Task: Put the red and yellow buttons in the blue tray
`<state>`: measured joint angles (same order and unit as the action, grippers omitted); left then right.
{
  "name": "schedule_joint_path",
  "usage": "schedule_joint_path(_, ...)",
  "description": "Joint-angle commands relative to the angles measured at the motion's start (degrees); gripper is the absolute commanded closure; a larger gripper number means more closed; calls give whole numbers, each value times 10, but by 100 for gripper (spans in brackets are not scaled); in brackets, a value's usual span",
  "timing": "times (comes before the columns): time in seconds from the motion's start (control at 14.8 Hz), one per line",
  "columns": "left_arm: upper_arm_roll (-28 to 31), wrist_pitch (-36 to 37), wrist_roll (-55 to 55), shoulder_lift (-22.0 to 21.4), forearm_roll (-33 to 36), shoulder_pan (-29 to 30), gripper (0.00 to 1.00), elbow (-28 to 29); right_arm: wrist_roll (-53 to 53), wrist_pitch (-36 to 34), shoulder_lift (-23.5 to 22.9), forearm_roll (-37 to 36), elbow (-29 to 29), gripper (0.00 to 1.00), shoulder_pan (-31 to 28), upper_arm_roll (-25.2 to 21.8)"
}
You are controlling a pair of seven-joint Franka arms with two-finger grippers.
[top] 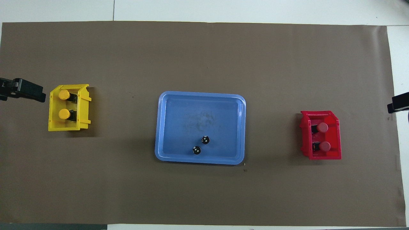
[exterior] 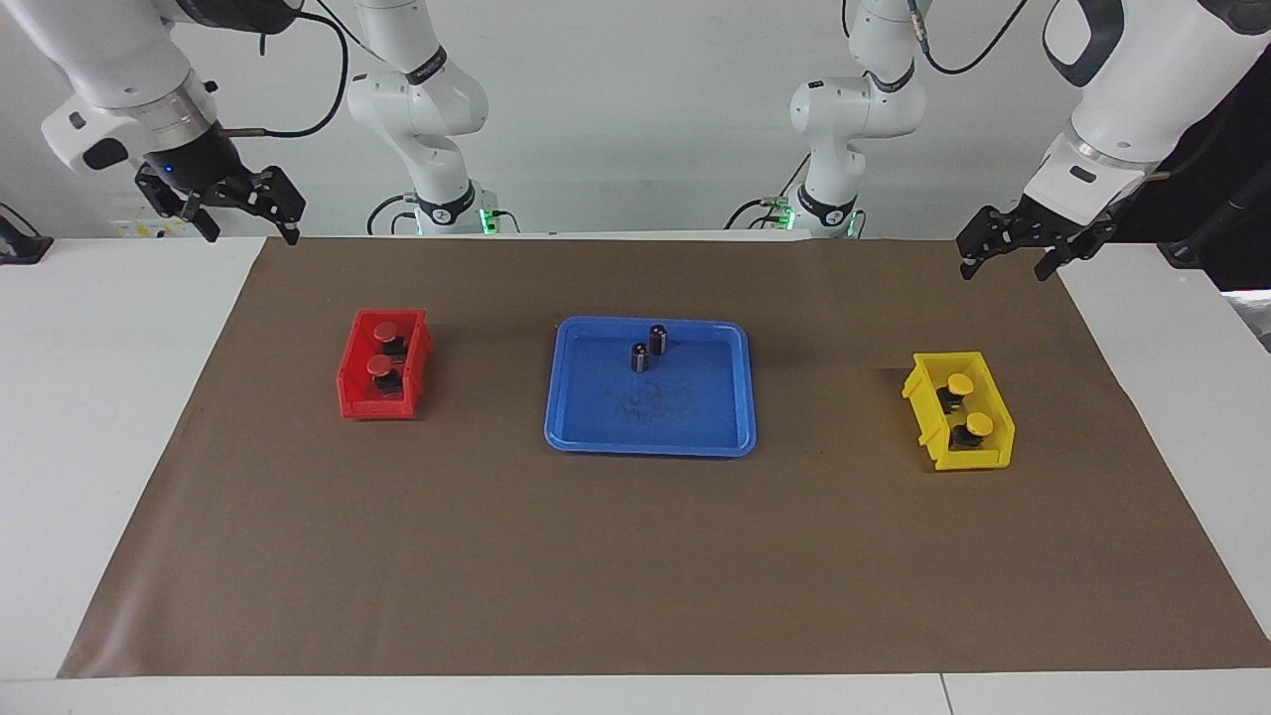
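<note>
The two red-capped push-buttons [exterior: 384, 355] sit in the small red plastic bin [exterior: 353, 382] toward the right arm's end of the desk, and the two yellow-capped push-buttons [exterior: 968, 405] sit in the small yellow plastic bin [exterior: 918, 387] toward the left arm's end, sorted by colour. The flat blue plastic tray [exterior: 695, 417] lies between the bins within both arms' reach. The left gripper [exterior: 1013, 253] and the right gripper [exterior: 233, 211] wait over the desk's edge, jaws wide, holding nothing.

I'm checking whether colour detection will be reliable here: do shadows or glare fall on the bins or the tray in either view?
Facing view: even light; soft shadow beside the small yellow plastic bin; none masks the flat blue plastic tray. Overhead view: faint shadows beside the small red plastic bin and tray; the two dark cylinders show small white glints; no glare on the coloured caps.
</note>
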<state>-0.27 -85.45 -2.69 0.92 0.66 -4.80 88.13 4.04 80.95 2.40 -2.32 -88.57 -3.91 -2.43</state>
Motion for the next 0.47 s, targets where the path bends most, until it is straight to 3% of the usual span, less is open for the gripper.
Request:
schedule_joint_path(0.0,0,4,-6,-11,-3,5,0,12,-3,-9,1,-1,4,0,0,1)
schedule_joint_path(0.41,0,2,-8,-12,-3,5,0,14,1,-9,1,-1,4,0,1,1)
